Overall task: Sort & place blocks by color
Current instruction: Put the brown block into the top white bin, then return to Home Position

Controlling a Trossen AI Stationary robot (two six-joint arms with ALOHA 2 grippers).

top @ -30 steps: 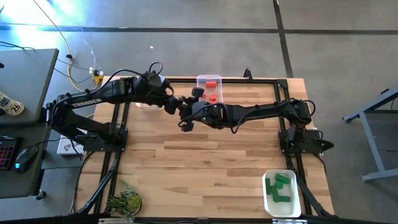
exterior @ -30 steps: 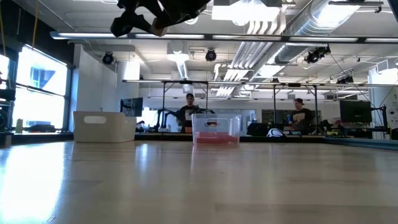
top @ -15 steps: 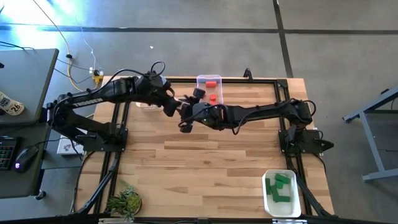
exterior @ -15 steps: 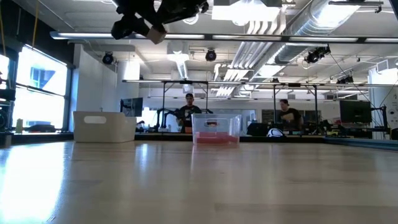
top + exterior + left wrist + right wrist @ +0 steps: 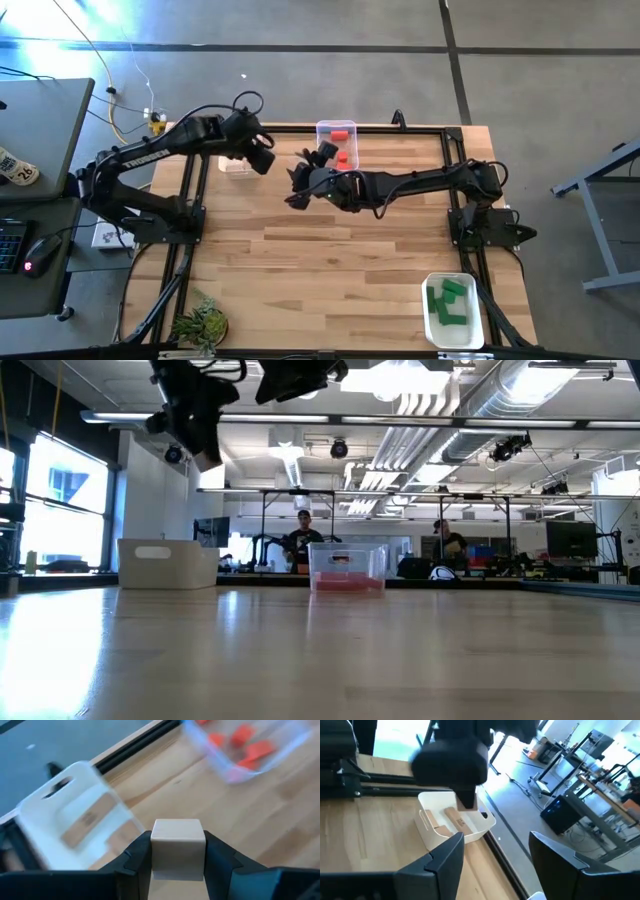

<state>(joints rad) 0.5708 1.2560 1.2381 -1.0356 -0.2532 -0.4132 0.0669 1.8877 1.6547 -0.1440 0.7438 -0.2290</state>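
My left gripper (image 5: 178, 851) is shut on a pale wooden cube (image 5: 178, 840) and hangs high over the far left of the table (image 5: 262, 160), just beside the white bin (image 5: 236, 166). That bin (image 5: 82, 822) has pale wooden bars lying in it. My right gripper (image 5: 297, 193) is open and touches nothing; it hovers near the table's far middle. The clear bin (image 5: 337, 143) at the far edge contains red blocks (image 5: 245, 742). Green blocks (image 5: 450, 302) lie in a white bin at the near right corner. In the right wrist view, my left gripper (image 5: 452, 762) shows above the white bin (image 5: 452, 822). My left gripper pinches the pale cube by two opposite side faces (image 5: 155, 851), one finger (image 5: 135, 857) on each side. The fingers come from above, pointing down. The cube is lifted clear of the table, high above it (image 5: 208, 458).
The white bin (image 5: 167, 563) and the clear bin (image 5: 347, 568) stand along the far edge. A small green plant (image 5: 200, 325) sits at the near left corner. The wooden tabletop (image 5: 320, 270) between the arms carries no blocks. People show in the room behind the table.
My left gripper has drawn away from the right gripper, moving toward the table's left edge and the white bin with the pale cube in its fingers. My right gripper has stayed almost where it was.
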